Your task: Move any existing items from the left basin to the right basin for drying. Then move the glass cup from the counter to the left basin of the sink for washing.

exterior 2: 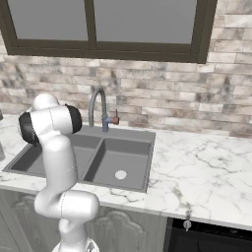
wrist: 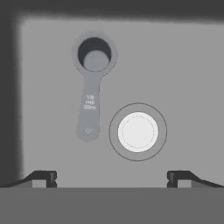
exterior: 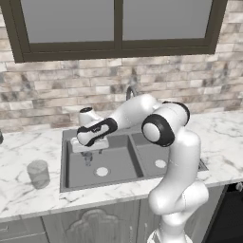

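The white arm rises from the lower right of the left base view, bends at a dark-capped elbow near frame centre, and reaches left so that the gripper point(exterior: 88, 153) hangs pointing down over the left basin point(exterior: 76, 173) of the dark grey sink point(exterior: 62, 163). In the hand view the two dark fingertips point(wrist: 46, 177) stand wide apart at the lower left and lower right corners, spread with nothing between them. Between and above them lies the basin floor, with the round pale drain point(wrist: 138, 132) just right of centre. Just left of the drain lies the small item point(wrist: 91, 87) to be moved: from above it reads as a grey measuring scoop, a round bowl toward the top of the frame and a flat handle running down, ending beside the drain rim without touching it; the handle carries small lettering too blurred to read with confidence. In the left base view the same item shows as a small dark shape directly below the gripper. The right basin point(exterior 2: 118, 162) sits centre-left in the right base view and holds only its pale drain. The glass cup point(exterior: 38, 173) stands upright on the white marble counter point(exterior: 23, 190) at the left of the left base view, well apart from the gripper and outside the sink rim. The curved steel tap point(exterior 2: 97, 108) rises behind the central divider.
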